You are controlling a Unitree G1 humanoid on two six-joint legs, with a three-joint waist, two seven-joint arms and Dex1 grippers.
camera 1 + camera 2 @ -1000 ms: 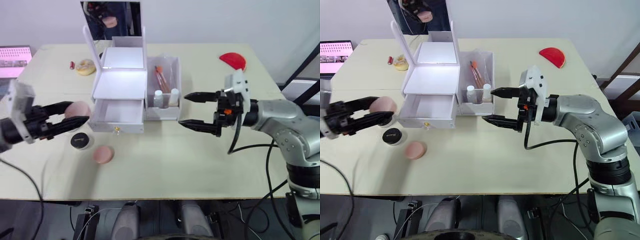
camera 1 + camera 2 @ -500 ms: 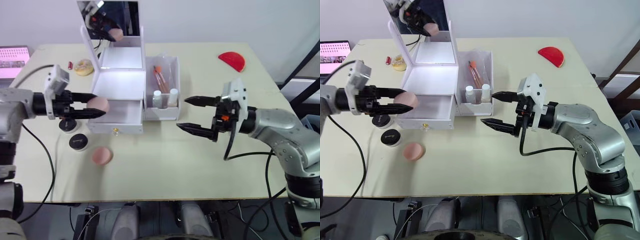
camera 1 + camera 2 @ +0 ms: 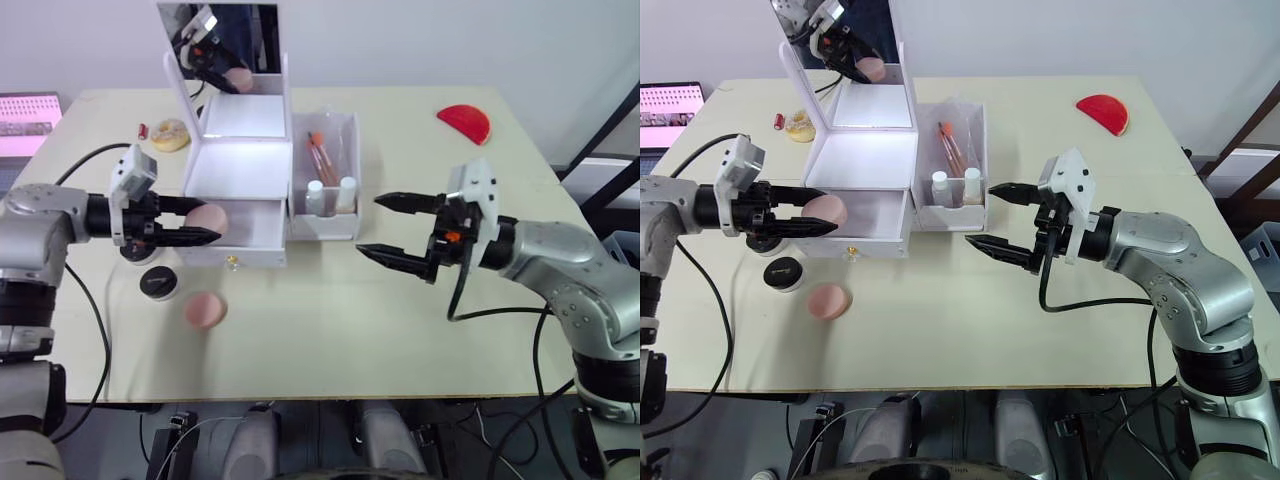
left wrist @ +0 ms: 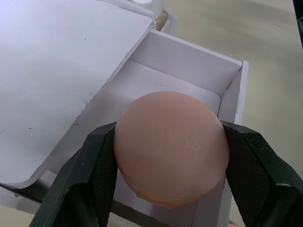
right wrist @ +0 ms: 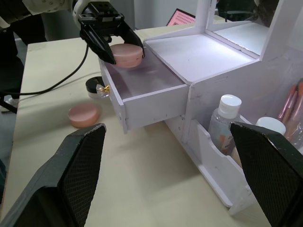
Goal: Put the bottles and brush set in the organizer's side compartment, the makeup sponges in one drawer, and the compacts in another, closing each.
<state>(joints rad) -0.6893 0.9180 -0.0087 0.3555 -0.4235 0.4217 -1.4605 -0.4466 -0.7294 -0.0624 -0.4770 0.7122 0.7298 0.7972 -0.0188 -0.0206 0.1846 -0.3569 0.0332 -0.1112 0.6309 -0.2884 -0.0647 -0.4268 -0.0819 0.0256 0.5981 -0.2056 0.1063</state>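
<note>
We see the left gripper (image 4: 168, 177) clamped on a pink sponge (image 4: 170, 148) over the open drawer (image 3: 248, 228), the right gripper (image 3: 392, 227) spread wide.

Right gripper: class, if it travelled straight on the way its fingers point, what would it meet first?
Probably the organizer's side compartment with the bottles; the right gripper points straight at it, though height is hard to judge.
</note>
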